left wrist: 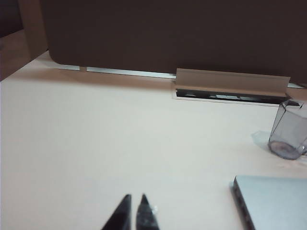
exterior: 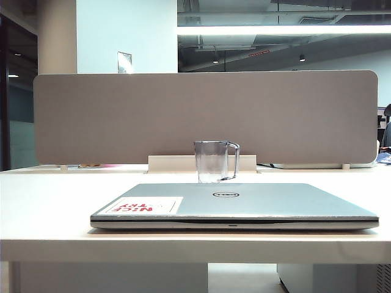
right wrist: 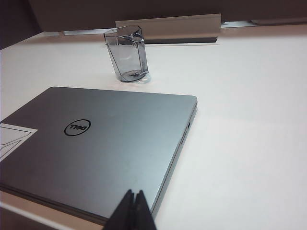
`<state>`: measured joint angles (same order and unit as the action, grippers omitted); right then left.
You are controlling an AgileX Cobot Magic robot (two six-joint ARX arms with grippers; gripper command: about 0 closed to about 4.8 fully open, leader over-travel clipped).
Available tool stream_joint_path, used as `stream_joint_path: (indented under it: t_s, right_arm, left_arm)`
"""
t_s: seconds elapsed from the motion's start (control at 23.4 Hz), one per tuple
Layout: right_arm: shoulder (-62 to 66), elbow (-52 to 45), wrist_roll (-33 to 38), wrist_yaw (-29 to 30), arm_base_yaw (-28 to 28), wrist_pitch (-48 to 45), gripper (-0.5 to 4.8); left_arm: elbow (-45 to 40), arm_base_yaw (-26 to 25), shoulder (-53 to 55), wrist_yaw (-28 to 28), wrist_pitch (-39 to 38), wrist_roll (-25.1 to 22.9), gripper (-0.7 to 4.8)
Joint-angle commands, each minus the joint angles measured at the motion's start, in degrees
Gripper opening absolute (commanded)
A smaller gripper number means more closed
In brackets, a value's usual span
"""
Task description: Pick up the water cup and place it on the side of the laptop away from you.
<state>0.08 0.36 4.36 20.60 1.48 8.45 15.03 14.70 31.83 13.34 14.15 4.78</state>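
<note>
The water cup [exterior: 215,162], a clear grey-blue faceted mug with its handle to the right, stands upright on the table just beyond the far edge of the laptop [exterior: 244,204]. The laptop is closed, silver-grey, with a round logo and a white sticker with red letters [exterior: 143,206]. Neither arm shows in the exterior view. My left gripper [left wrist: 135,197] hovers over bare table, its tips almost together and empty; the cup [left wrist: 288,136] and a laptop corner [left wrist: 273,201] lie well off to one side. My right gripper [right wrist: 134,192] is shut and empty above the laptop's [right wrist: 105,143] near edge, far from the cup [right wrist: 127,55].
A long grey partition panel [exterior: 204,116] closes off the back of the white table [exterior: 49,201]. A raised white cable-slot flap [exterior: 183,163] sits directly behind the cup, also seen as the flap [left wrist: 230,81] in the left wrist view.
</note>
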Motion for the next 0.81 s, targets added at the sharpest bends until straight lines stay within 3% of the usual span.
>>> stream_joint_path:
  t_s: [0.04,0.17,0.34,0.73,0.81]
  right_arm:
    - [-0.1,-0.3,0.1,-0.1,0.0,-1.0,-0.01]
    - [-0.1,-0.3,0.1,-0.1,0.0,-1.0,-0.01]
    - [-0.1,-0.3,0.1,-0.1,0.0,-1.0,-0.01]
    - [-0.1,-0.3,0.1,-0.1,0.0,-1.0,-0.01]
    - [-0.1,-0.3,0.1,-0.1,0.0,-1.0,-0.01]
  left_arm:
    - [-5.2,-5.2,-7.5,-6.0,-1.4,0.3,0.17]
    - [-9.3,-8.5,-14.3,-6.2,-2.0,0.5,0.16]
    - [-10.6,-9.0,-18.2,-6.8,-4.8,0.1,0.16]
    - [-10.6,-9.0,-18.2,-7.2,-5.6,0.2,0.16]
    - [-12.4,-9.0,-18.3,-9.9,-3.8,0.1,0.16]
